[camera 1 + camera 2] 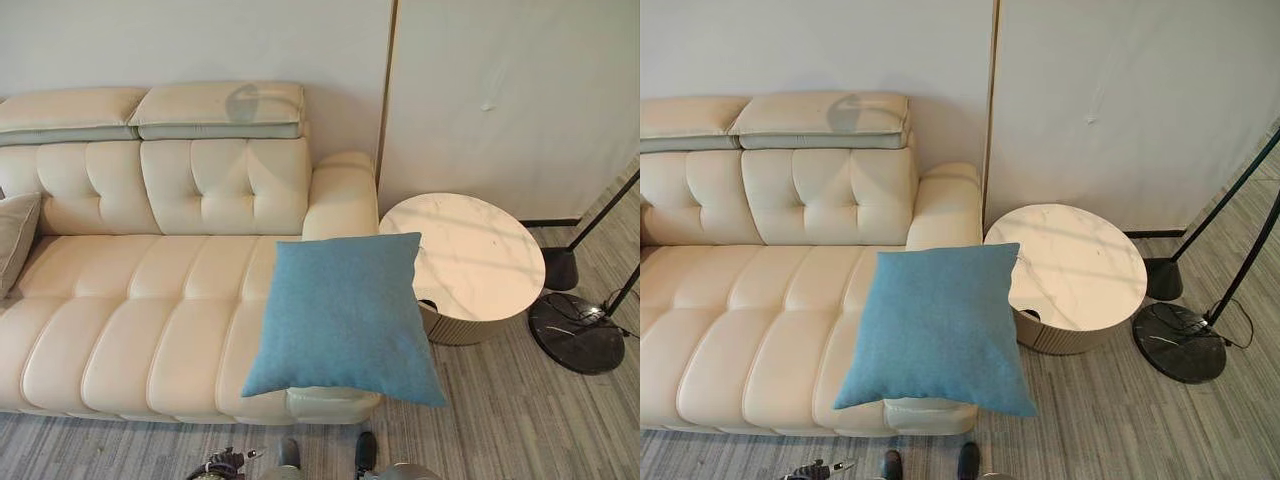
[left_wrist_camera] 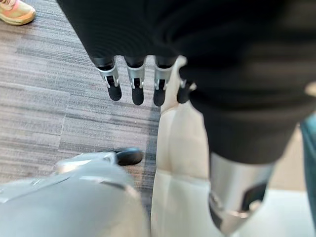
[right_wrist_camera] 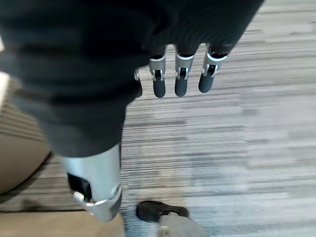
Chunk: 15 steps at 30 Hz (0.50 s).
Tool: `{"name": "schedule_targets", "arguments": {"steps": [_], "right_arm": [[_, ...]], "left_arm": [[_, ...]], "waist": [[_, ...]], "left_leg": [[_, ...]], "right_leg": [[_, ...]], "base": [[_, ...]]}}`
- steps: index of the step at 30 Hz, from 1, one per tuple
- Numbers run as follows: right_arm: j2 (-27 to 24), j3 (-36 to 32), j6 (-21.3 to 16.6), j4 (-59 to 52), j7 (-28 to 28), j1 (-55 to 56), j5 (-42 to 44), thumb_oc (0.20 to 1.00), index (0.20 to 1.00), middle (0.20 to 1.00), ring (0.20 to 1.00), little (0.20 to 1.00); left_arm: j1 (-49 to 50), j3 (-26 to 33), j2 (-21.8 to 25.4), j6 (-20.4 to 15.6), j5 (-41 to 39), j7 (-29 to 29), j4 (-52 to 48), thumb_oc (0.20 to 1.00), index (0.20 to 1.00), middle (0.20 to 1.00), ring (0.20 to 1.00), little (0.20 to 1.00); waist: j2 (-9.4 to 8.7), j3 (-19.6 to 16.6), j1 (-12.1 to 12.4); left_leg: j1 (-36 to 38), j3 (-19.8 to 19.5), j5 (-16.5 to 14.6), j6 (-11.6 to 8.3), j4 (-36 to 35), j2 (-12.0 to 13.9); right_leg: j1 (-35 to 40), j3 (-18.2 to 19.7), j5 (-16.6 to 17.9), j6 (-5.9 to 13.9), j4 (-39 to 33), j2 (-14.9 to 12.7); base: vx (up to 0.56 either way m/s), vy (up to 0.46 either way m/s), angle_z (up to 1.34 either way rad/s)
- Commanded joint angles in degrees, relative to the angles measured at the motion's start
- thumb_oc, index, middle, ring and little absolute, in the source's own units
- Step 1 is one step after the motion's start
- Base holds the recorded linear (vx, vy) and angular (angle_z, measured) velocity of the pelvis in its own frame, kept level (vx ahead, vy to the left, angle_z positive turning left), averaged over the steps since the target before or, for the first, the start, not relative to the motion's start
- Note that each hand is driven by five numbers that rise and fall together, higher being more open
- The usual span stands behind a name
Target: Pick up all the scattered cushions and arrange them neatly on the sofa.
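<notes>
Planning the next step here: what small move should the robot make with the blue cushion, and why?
Probably reach both open hands, left hand and right hand, toward the blue cushion: it hangs off the sofa seat's front corner, and both hands hang empty over the floor.

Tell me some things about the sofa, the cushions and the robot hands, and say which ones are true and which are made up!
1. The blue cushion lies on the floor. False: it rests on the sofa, overhanging its front corner.
2. A grey cushion leans at the sofa's far end. True.
3. The left robot hand grips a cushion. False: its fingers hang straight and hold nothing.
4. The right robot hand is open over the striped floor. True.
5. The round table beside the sofa is black. False: its top is pale marble.
</notes>
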Motion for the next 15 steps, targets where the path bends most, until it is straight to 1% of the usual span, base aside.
{"name": "schedule_targets", "arguments": {"steps": [1,3,4,5,7,9,10,11,13,15], "right_arm": [[-1.8,-1.5,0.9,4.0,-1.5,-1.0,0.5,1.000,1.000,1.000,1.000,1.000],[-7.5,-4.4,2.0,6.7,-0.9,-2.4,-0.2,1.000,1.000,1.000,1.000,1.000],[-14.4,-6.0,2.6,7.9,0.0,-5.7,-0.7,1.000,1.000,1.000,1.000,1.000],[-14.4,-6.0,2.6,8.0,0.0,-5.7,-0.7,1.000,1.000,1.000,1.000,1.000],[-21.4,-6.8,2.9,7.6,1.4,-9.3,-1.6,1.000,1.000,1.000,1.000,1.000],[-25.6,-6.8,2.8,6.9,1.9,-12.0,-1.9,1.000,1.000,1.000,1.000,1.000],[-29.3,-6.0,2.9,5.6,2.3,-15.3,-2.1,1.000,1.000,1.000,1.000,1.000],[-29.4,-5.9,2.9,5.7,2.3,-15.4,-2.1,1.000,1.000,1.000,1.000,1.000],[-31.0,-4.0,2.8,2.5,2.0,-19.3,-1.8,1.000,1.000,1.000,1.000,1.000],[-30.7,-1.4,2.6,-2.9,1.3,-22.2,-1.8,1.000,1.000,1.000,1.000,1.000]], "left_arm": [[0.7,0.3,3.2,-0.4,1.7,1.4,2.7,1.000,1.000,1.000,1.000,1.000],[-1.0,2.7,8.3,0.2,2.5,1.0,4.7,1.000,1.000,1.000,1.000,1.000],[-4.4,3.4,13.7,0.5,3.2,0.3,5.9,1.000,1.000,1.000,1.000,1.000],[-4.4,3.4,13.7,0.5,3.2,0.3,5.9,1.000,1.000,1.000,1.000,1.000],[-8.4,3.7,18.6,0.9,2.3,-0.7,6.2,1.000,1.000,1.000,1.000,1.000],[-10.8,4.2,21.0,0.7,0.5,-1.2,5.7,1.000,1.000,1.000,1.000,1.000],[-14.1,4.5,22.9,0.4,-4.0,-1.7,4.3,1.000,1.000,1.000,1.000,1.000],[-14.2,4.5,22.9,0.4,-4.0,-1.7,4.4,1.000,1.000,1.000,1.000,1.000],[-17.2,4.2,23.2,0.0,-8.6,-1.7,2.2,1.000,1.000,1.000,1.000,1.000],[-18.6,4.2,22.2,-0.2,-12.9,-1.3,0.5,1.000,1.000,1.000,1.000,1.000]], "waist": [[-1.77,-1.9,-0.3],[-2.27,-2.4,-0.5],[-2.64,-2.4,-0.6],[-2.64,-2.5,-0.6],[-2.87,-2.8,-0.8],[-2.89,-2.9,-0.7],[-2.81,-3.1,-0.6],[-2.79,-3.0,-0.7],[-2.82,-3.2,-0.8],[-2.73,-3.2,-0.9]], "left_leg": [[0.4,2.1,-0.9,1.81,-0.5,-3.4],[1.0,2.7,-1.8,2.04,-0.5,-3.7],[1.3,3.7,-2.4,2.20,-0.5,-3.9],[1.2,3.7,-2.3,2.21,-0.5,-4.0],[1.1,4.7,-2.6,2.39,-0.5,-4.2],[1.1,5.4,-2.8,2.58,-0.5,-4.3],[1.1,5.7,-3.1,2.75,-0.5,-4.5],[1.1,5.7,-3.1,2.75,-0.5,-4.5],[1.3,6.0,-3.3,2.97,-0.5,-4.7],[1.4,6.4,-3.4,3.14,-0.5,-4.8]], "right_leg": [[2.7,0.3,-4.8,8.59,0.1,-4.6],[2.8,0.8,-4.5,9.43,0.1,-5.0],[2.6,1.6,-3.9,10.15,0.1,-5.4],[2.5,1.6,-3.9,10.15,0.1,-5.4],[1.8,2.7,-3.1,10.82,0.1,-5.6],[1.4,3.2,-2.8,11.27,0.1,-5.8],[1.2,3.6,-2.7,11.69,0.1,-6.0],[1.2,3.6,-2.7,11.70,0.1,-6.0],[1.1,4.0,-2.5,12.01,0.1,-6.2],[0.9,4.6,-2.2,12.20,0.1,-6.3]], "base": [[0.10,0.229,-0.07],[0.08,0.228,-0.17],[0.03,0.138,-0.13],[0.01,0.134,-0.21],[0.00,0.108,-0.36],[0.01,0.126,-0.33],[0.02,0.105,-0.23],[0.02,0.092,-0.17],[0.02,0.066,-0.06],[0.02,0.069,-0.10]]}}
